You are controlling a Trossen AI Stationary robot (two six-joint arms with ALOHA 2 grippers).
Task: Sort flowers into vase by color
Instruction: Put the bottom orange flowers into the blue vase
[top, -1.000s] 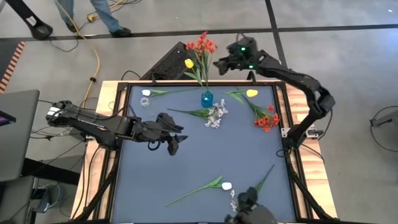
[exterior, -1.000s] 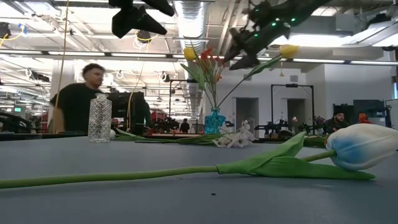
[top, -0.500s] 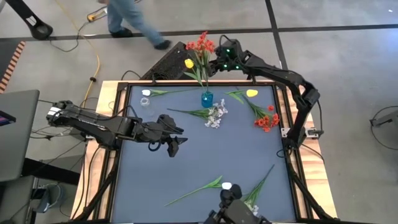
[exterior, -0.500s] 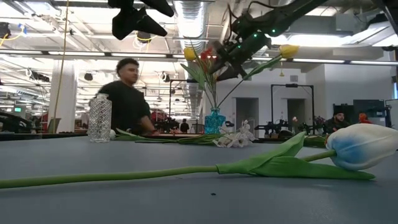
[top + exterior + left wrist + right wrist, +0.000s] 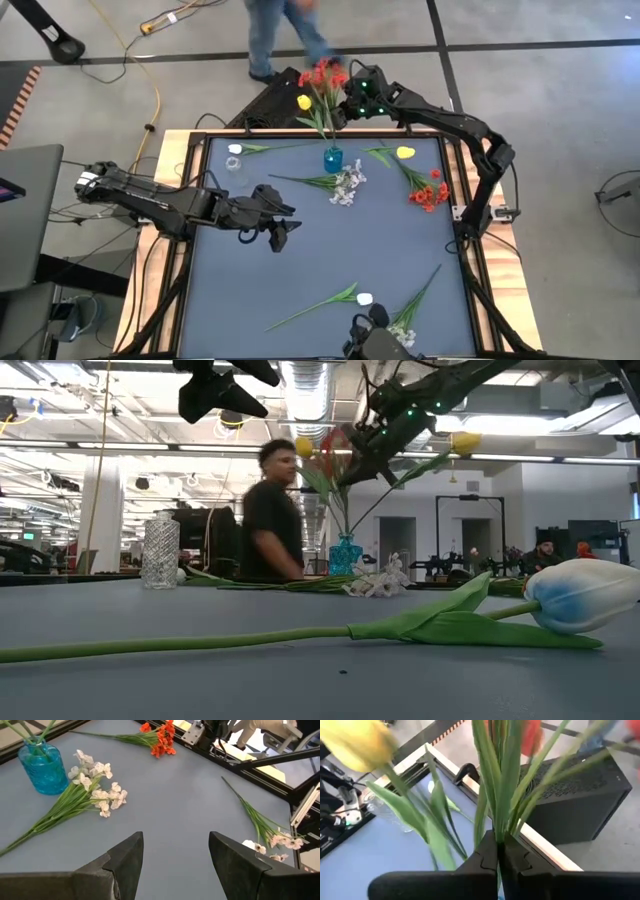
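A blue vase [image 5: 332,158] at the table's far middle holds red blossoms [image 5: 325,73] and two yellow buds [image 5: 304,102] on green stems. My right gripper [image 5: 339,110] is shut on those stems, high above the vase. My left gripper [image 5: 277,229] hangs open over the table's left-centre and holds nothing. Loose flowers lie flat on the table: a whitish sprig [image 5: 346,186], a red cluster [image 5: 430,194], a white bud [image 5: 235,149] and a white tulip [image 5: 364,298]. My right gripper pinches green stems and leaves [image 5: 498,827] of the bunch in the blue vase between its two fingers, below the red blossoms. The fingers slant down from the table's far right and lie across the stems. The stems stay upright, their feet in the vase.
A clear glass vase [image 5: 233,163] stands at the far left. Another whitish sprig [image 5: 408,318] lies at the near edge. A black box [image 5: 268,100] sits beyond the far edge, where a person [image 5: 270,510] walks past. The table's middle [image 5: 330,250] is bare.
My right gripper has moved toward the table's left along the far edge and a little down, reached the flowers standing in the blue vase, and shut on their stems. A person has walked from left to right behind the table.
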